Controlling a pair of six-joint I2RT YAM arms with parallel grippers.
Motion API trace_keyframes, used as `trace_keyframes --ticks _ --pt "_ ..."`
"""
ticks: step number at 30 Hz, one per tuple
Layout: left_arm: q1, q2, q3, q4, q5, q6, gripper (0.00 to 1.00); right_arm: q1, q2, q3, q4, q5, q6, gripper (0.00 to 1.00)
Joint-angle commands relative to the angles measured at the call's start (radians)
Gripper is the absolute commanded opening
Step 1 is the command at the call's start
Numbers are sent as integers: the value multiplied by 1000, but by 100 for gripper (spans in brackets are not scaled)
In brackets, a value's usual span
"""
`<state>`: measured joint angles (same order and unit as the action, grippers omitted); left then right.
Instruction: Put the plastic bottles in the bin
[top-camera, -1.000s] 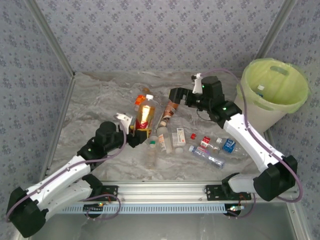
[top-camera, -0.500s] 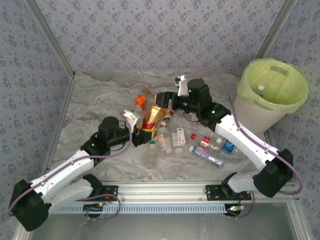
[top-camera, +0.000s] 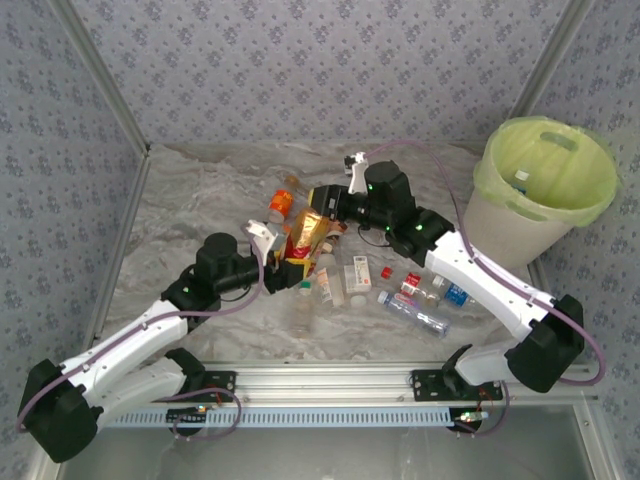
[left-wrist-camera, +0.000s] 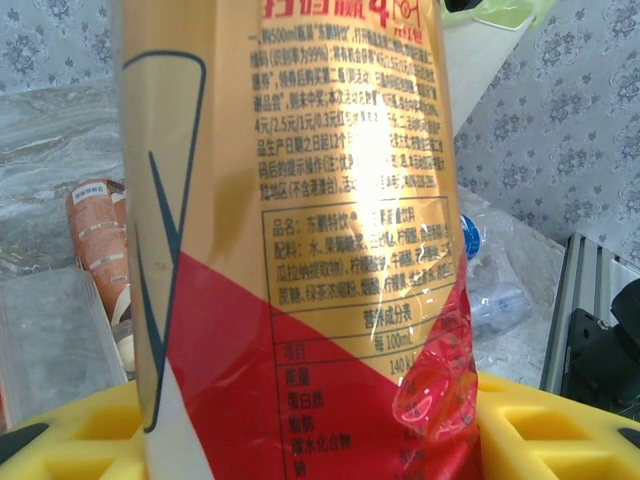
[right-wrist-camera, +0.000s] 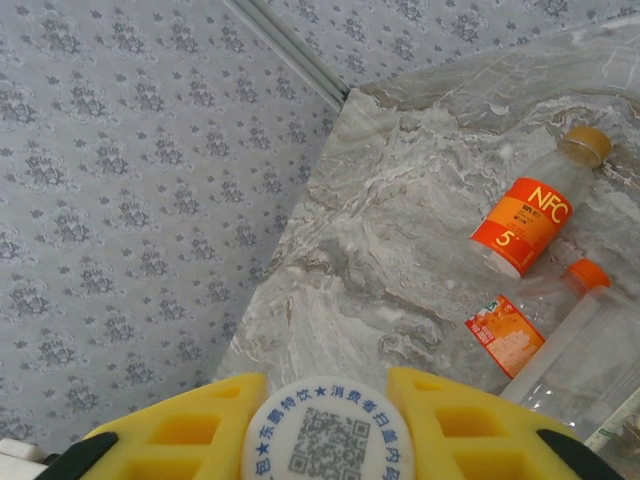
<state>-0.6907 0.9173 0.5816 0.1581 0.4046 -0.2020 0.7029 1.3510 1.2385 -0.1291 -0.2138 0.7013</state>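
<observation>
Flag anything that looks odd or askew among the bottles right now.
The gold-and-red bottle leans tilted, gripped at both ends at once: the left gripper clamps its lower body, the right gripper pinches its white cap. Its label looks crinkled low on one side.

Approx. a dozen bottles on the table, pile too jumbled for exact no., incl. 2 w/ orange labels, plus 1 more in the 1 bin, and 2 arms.
</observation>
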Motion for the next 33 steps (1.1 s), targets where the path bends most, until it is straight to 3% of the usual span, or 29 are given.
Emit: trace_keyframes --ticks 1,4,8,9,12,13,19,24,28,33 --pt "2 -15 3 57 36 8 41 5 -17 -6 23 32 -4 13" --pt "2 -15 1 46 25 1 42 3 -23 -6 5 42 -18 2" --pt "2 -18 -4 39 18 -11 47 -2 -30 -10 -12 40 -43 0" --pt "2 -16 2 28 11 -15 54 -3 -33 -10 -19 40 -53 0" --pt "2 -14 30 -17 -43 -44 96 -20 -49 -13 -39 71 -63 0" --pt "2 -20 32 -21 -59 -54 99 -33 -58 -18 -44 83 -89 0" --pt "1 -75 2 3 -147 -83 99 -124 -141 -19 -160 207 -174 0" --pt "3 -103 -16 -34 -418 -175 100 -246 -244 40 -284 217 -306 0" --pt "7 -114 -24 -115 -656 -273 99 -350 -330 83 -316 298 -422 0" --pt "22 -132 -67 -133 -733 -372 100 -489 -381 127 -281 367 -518 0"
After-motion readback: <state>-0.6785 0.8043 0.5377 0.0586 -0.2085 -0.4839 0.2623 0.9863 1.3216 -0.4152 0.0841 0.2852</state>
